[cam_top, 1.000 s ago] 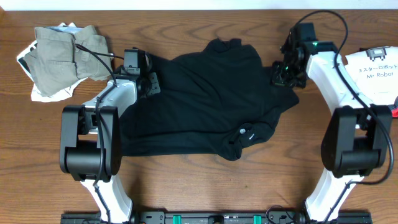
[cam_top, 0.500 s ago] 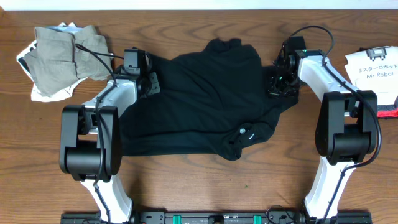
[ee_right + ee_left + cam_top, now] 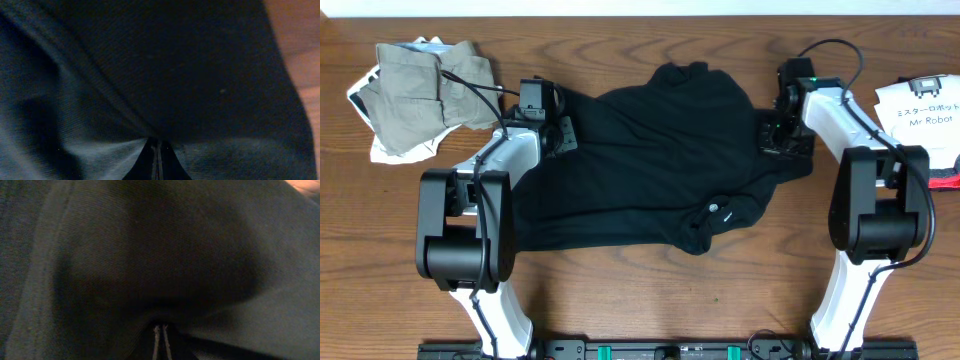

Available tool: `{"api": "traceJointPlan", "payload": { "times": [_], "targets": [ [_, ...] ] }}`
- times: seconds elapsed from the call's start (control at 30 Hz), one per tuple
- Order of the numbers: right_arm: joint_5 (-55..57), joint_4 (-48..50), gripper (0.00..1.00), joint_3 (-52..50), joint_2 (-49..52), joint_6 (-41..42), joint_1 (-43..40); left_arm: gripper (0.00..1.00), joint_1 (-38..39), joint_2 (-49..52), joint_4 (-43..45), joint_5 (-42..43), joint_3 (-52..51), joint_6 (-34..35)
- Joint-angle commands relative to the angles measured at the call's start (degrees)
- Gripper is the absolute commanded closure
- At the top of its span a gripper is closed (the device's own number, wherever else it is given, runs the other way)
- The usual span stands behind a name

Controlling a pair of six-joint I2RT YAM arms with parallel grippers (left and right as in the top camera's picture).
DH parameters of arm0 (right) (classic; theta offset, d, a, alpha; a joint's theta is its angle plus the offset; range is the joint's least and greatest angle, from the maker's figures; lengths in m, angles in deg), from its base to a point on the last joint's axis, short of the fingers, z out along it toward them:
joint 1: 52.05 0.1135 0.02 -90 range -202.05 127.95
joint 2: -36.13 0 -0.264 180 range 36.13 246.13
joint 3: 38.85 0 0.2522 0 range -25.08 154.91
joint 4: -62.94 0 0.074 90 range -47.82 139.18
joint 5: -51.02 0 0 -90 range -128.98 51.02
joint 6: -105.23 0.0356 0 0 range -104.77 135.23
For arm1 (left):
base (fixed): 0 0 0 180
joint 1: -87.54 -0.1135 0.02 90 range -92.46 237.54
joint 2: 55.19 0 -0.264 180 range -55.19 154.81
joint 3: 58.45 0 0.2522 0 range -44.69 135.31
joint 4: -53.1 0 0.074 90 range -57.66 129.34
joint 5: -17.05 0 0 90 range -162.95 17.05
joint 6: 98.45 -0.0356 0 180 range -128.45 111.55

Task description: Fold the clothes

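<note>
Left end effector (image 3: 558, 134) and right end effector (image 3: 776, 138) each pinch opposite side edges of the black shirt (image 3: 640, 165), which lies spread on the surface (image 3: 620, 300); I judge I should draw the cloth out flat on the table, then let go.

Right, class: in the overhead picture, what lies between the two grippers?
The black shirt fills that stretch, spread from left gripper to right gripper; the overhead view shows it.
</note>
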Motion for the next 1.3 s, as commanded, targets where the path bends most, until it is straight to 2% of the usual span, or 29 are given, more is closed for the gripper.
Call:
{"api": "traceJointPlan", "payload": {
  "times": [0.0,0.23,0.57,0.93,1.17,1.23,1.27],
  "targets": [
    [9.3,-0.3,0.99,-1.0,3.4,1.9,-3.6,0.94,-1.3,3.4,-1.2,-7.3,-1.6,-0.7],
    [9.0,-0.2,0.99,-1.0,3.4,1.8,-6.8,0.94,-3.8,3.4,-1.0,-11.1,-1.6,-0.5],
    [10.4,-0.5,0.99,-0.7,3.4,1.4,-7.4,0.94,-7.6,2.0,-1.3,-11.2,-1.6,1.4],
    [7.8,-9.0,0.99,8.2,2.8,1.7,-7.7,0.86,-7.3,-9.4,-2.6,-11.1,-1.6,1.5],
    [1.7,-17.1,0.99,15.3,-1.7,1.5,-6.8,0.87,-7.0,-18.8,-9.2,-1.9,-1.6,1.8],
    [-4.6,-18.9,0.99,15.7,-3.5,-0.9,-6.2,0.87,-7.0,-20.7,-12.1,2.8,-1.6,2.4],
    [-11.1,-20.1,0.95,15.7,-4.5,-4.5,-5.7,0.87,-7.0,-21.5,-14.3,5.9,-1.6,3.5]
  ]
}}
